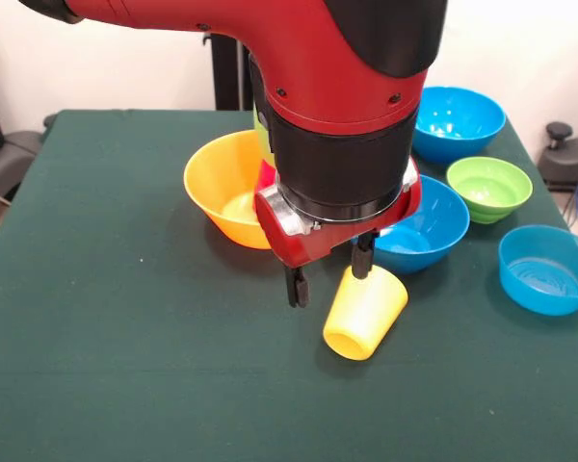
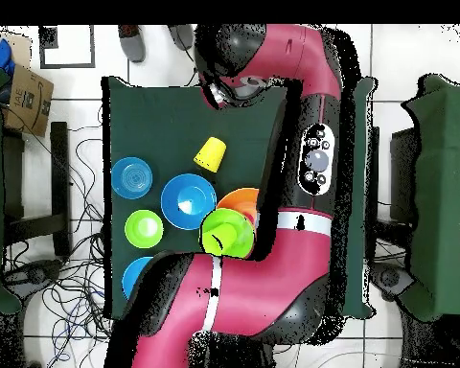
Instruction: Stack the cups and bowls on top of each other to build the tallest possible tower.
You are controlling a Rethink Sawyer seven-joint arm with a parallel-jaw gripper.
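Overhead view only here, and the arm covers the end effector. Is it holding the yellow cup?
Observer: No. In the front view the end effector is open and the yellow cup is not between its fingers.
Operator: Cup upright?
Observer: No. It lies tipped over on the table, with its base toward the front camera.
Operator: How close is it to a grasp?
Observer: One finger stands right at the cup's open end and the other is off to the side, clear of it. I cannot tell if the near one touches.
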